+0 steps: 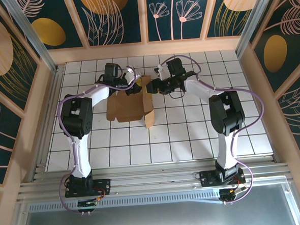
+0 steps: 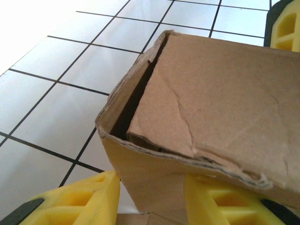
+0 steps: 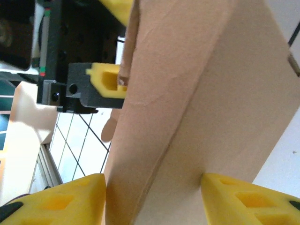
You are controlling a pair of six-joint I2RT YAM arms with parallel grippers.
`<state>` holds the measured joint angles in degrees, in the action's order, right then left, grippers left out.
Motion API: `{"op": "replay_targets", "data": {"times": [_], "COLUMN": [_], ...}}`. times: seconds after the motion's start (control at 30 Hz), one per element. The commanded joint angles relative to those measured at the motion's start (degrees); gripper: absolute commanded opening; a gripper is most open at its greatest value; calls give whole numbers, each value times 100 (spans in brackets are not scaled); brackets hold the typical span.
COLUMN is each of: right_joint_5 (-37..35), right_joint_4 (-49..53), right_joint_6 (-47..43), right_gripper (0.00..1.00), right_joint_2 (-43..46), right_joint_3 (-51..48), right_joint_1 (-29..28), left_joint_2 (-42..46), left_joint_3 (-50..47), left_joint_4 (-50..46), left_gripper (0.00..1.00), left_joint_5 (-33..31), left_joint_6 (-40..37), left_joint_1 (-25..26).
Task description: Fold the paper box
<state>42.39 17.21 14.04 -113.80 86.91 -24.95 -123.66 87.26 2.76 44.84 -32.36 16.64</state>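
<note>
Brown cardboard, the paper box (image 1: 127, 108) sits partly folded near the middle of the white tiled table (image 1: 192, 135), one wall raised at its right side. Both arms meet at its far right corner. The right fingers (image 3: 70, 201) are part open at an upright doubled panel, not yet clamped on it. The left fingers (image 2: 89, 199) straddle a box corner (image 2: 211, 103) with card filling the gap; whether they pinch it I cannot tell.

paper box (image 3: 197, 93) in front of right claw (image 3: 152, 187) yellow fingers (image 3: 70, 197), part open; left claw (image 3: 116, 44) finger (image 3: 105, 79) against its upper-left edge; tiled desk (image 3: 75, 140) behind.
</note>
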Motion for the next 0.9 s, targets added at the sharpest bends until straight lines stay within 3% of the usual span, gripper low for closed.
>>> {"op": "replay_targets", "data": {"times": [0.0, 0.07, 0.43, 0.53, 0.63, 0.87], "right_joint_5": [415, 527, 956, 1016, 999, 626], "right_joint_4": [-78, -15, 190, 298, 485, 521], "right_joint_6": [-370, -426, -907, -1088, -1146, -1125], "right_gripper": [56, 56, 60, 60, 60, 60], "right_joint_2": [-279, -376, -465, -565, -737, -769], "right_joint_3": [182, 282, 308, 413, 627, 724], "right_joint_1": [-4, 27, 212, 227, 239, 307], "left_joint_2": [-276, -356, -495, -553, -627, -273], "left_joint_3": [278, 376, 541, 620, 734, 432], "left_joint_4": [-82, -74, -13, -8, -24, -233], "left_gripper": [40, 42, 77, 75, 65, 76], "left_joint_5": [405, 415, 930, 1136, 1327, 1306], "left_joint_6": [-147, -187, -632, -662, -570, -656], "left_joint_1": [163, 185, 269, 270, 282, 275]}}
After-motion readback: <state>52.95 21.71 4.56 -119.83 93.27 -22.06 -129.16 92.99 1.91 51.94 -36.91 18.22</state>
